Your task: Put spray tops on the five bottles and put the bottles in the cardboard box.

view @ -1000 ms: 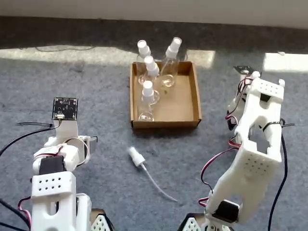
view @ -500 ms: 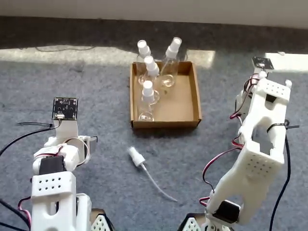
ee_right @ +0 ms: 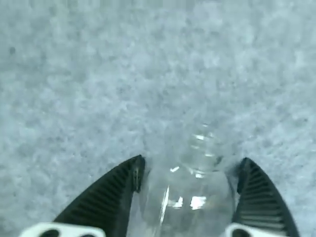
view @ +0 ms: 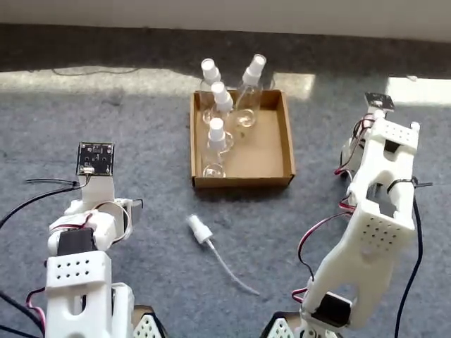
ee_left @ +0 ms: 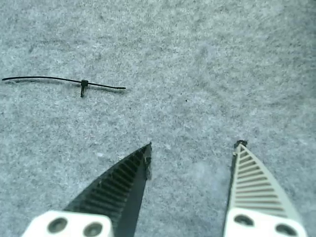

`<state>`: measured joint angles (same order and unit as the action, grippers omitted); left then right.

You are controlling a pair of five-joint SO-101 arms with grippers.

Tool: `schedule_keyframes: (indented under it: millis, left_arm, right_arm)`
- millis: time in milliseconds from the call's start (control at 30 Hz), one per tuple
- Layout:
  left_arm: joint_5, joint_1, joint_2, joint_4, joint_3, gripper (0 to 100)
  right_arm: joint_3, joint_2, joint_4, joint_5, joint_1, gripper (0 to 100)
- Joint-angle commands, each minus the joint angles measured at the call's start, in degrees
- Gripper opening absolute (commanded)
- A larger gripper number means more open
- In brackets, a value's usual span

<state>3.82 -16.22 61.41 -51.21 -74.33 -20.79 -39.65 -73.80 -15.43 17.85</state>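
The left arm (view: 84, 232) is sitting folded low, its left hand (ee_left: 194, 145) pointing down at the grey desk (ee_left: 207, 59) with fingers spread wide, gripping nothing. A black tie (ee_left: 81, 84) is lying on the desk ahead of that hand, off to one side. Between the two arms, well off to the left hand's right, a loose top (view: 199, 230) is lying on its side, its thin tube trailing away. Beyond it, the box (view: 287, 141) is holding four topped bottles (view: 220, 105), all upright. The right arm (view: 377, 211) is stretching forward beside the box, and its right hand (ee_right: 192, 162) is closing on a clear bare bottle (ee_right: 197, 192), neck pointing out past the fingertips.
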Motion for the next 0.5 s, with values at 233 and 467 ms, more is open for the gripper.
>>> schedule_keyframes:
  millis: [233, 467]
  left_arm:
    - [-0.18, 3.03, 0.66, 0.97, -0.92, 25]
    - [-0.35, 2.86, 0.75, 0.62, 0.57, 25]
  right_arm:
    - [-4.88, -0.57, -5.67, 2.90, 2.33, 10.8]
    - [-16.22, -0.31, -13.32, -0.35, 1.54, 0.3]
